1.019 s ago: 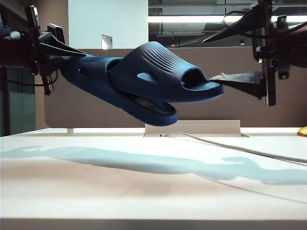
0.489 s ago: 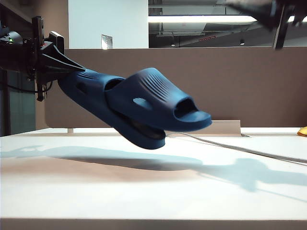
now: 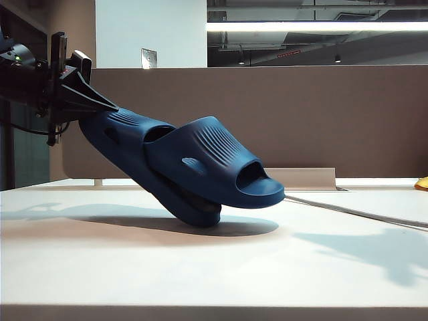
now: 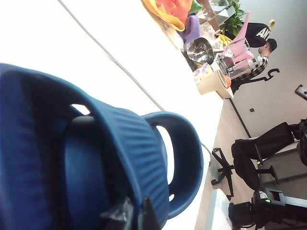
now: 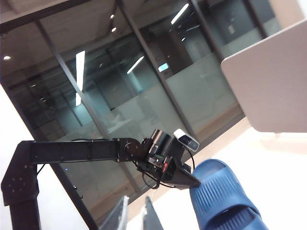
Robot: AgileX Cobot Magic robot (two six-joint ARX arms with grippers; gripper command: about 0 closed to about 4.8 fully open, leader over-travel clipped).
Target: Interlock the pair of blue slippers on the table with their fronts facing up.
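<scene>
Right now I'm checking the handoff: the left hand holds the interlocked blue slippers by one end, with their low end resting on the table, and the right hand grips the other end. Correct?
Not quite. The exterior view shows only the left hand gripping the blue slippers, their low end on the table; no hand is at the other end. The right hand is clear of them.

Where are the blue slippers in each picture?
Exterior view: the interlocked blue slippers sit in the middle, low end touching the table, held by the left gripper.
Left wrist view: they fill the near side.
Right wrist view: one corner shows a ribbed strap.
Shared landmark: the left gripper pinching them.
</scene>
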